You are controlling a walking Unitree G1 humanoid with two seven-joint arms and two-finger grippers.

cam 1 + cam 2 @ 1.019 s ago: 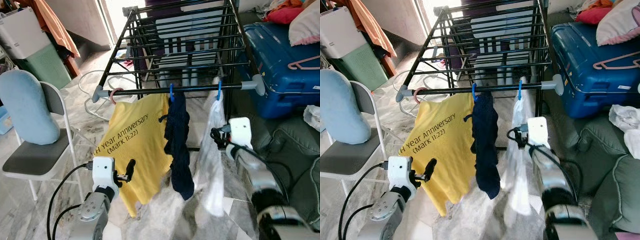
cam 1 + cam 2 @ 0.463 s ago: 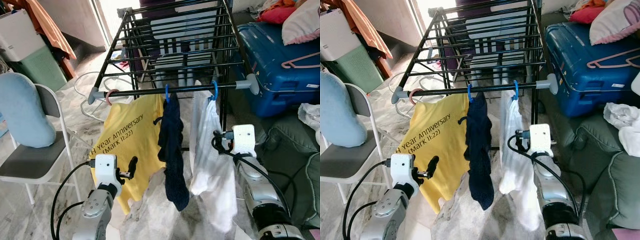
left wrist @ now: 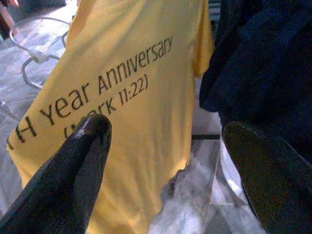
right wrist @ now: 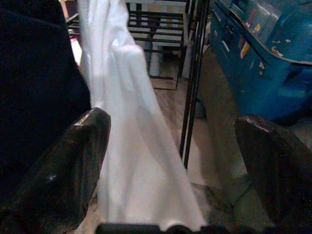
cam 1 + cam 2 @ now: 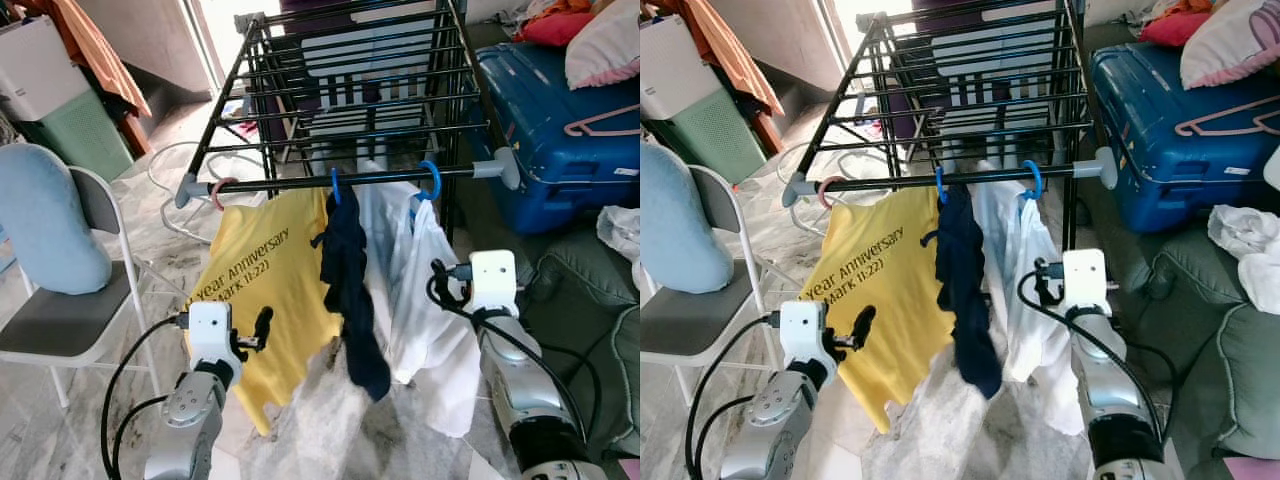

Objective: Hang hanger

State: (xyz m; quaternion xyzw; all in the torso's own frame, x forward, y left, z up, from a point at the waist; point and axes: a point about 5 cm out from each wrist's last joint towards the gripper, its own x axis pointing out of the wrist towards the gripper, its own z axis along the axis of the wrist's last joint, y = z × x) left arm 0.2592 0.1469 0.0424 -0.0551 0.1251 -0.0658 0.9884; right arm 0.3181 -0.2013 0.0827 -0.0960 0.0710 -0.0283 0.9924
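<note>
Our right gripper (image 4: pixel 170 161) stands with its fingers (image 4: pixel 73 161) spread wide and nothing between them, just in front of the white garment (image 5: pixel 425 270). That garment's blue hanger (image 5: pixel 430 178) is hooked over the front rail of the black drying rack (image 5: pixel 350 100), beside the navy garment (image 5: pixel 348 280) and the yellow T-shirt (image 5: pixel 265 290). Our left gripper (image 3: pixel 161 146) is likewise wide apart and holding nothing, facing the yellow T-shirt. To the right we note a blue suitcase (image 5: pixel 560 110); to the left, a folding chair (image 5: pixel 70 320).
</note>
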